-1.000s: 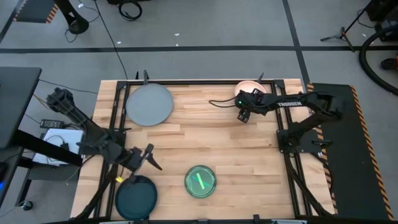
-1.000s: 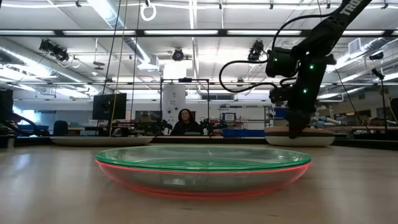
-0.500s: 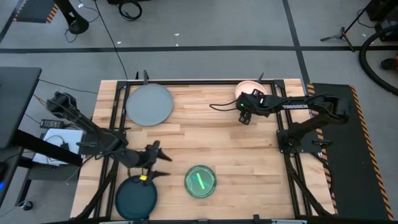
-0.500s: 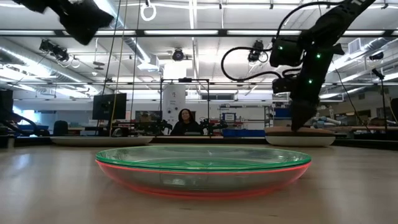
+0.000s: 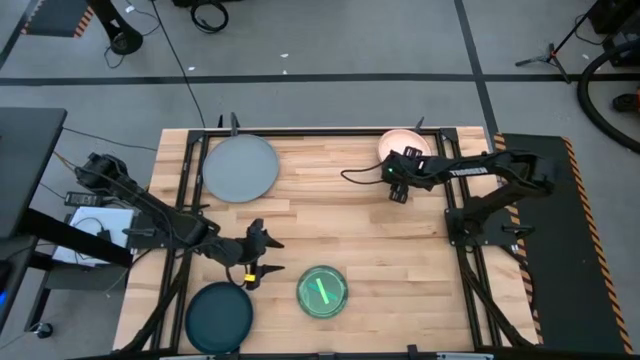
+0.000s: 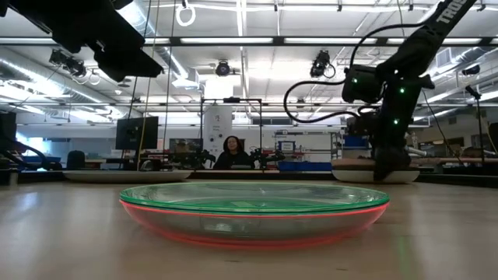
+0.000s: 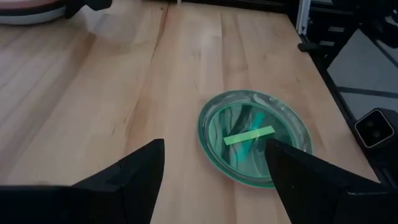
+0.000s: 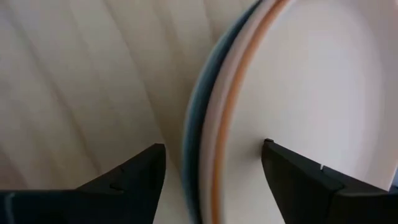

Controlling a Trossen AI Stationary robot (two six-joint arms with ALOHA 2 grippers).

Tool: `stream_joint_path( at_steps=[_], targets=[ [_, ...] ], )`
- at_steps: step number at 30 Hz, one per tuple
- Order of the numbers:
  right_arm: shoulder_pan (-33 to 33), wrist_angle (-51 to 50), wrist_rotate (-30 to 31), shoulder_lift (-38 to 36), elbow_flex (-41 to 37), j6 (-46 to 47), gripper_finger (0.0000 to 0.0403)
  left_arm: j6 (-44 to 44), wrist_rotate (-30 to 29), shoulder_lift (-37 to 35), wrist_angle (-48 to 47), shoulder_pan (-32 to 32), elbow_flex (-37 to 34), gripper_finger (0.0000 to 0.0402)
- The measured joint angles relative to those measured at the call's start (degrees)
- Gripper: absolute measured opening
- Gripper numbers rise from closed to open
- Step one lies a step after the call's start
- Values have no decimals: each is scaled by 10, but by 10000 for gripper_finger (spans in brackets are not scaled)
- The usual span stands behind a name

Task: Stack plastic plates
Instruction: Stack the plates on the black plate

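A translucent teal plate (image 5: 322, 291) rests inside a red one (image 6: 253, 227) near the table's near edge, with a green strip in it (image 7: 249, 135). My left gripper (image 5: 262, 258) is open and hangs just left of it, pointing at it (image 7: 215, 144). A dark teal plate (image 5: 218, 318) lies at the near left corner and a large grey plate (image 5: 240, 167) at the far left. A peach-topped stack (image 5: 405, 144) sits at the far right. My right gripper (image 5: 398, 189) is open, its fingers astride the stack's near-left rim (image 8: 211, 124). My right gripper comes at the peach stack from above, pointing down, with one finger (image 8: 134, 171) over the table side and one (image 8: 298, 171) over the top plate's inside. Whether either finger touches the rim cannot be told.
Bare wood lies between the teal plate and the peach stack. Black frame rails run along both table sides (image 5: 465, 260). A cable (image 5: 360, 166) loops from the right arm. A person (image 6: 232, 152) sits far behind the table.
My left gripper has moved from over the dark teal plate toward the table's right, closing on the translucent teal plate; that plate stays put. My right gripper has shifted slightly right and come down onto the peach stack's rim.
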Motion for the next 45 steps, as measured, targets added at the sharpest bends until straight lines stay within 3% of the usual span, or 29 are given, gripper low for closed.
stream_joint_path(
  at_steps=[10,25,34,40,45],
  targets=[
    [0,5,36,12,-6,-15,192,0,19,0,3,2,0,283],
    [50,7,76,12,-6,0,62,1,21,0,7,3,0,283],
    [105,-15,70,12,9,36,60,40,17,0,7,3,0,283],
    [174,-93,8,12,85,85,60,134,-64,0,28,3,0,283],
    [228,-108,-47,12,147,89,60,156,-66,12,32,17,0,283]
  ],
)
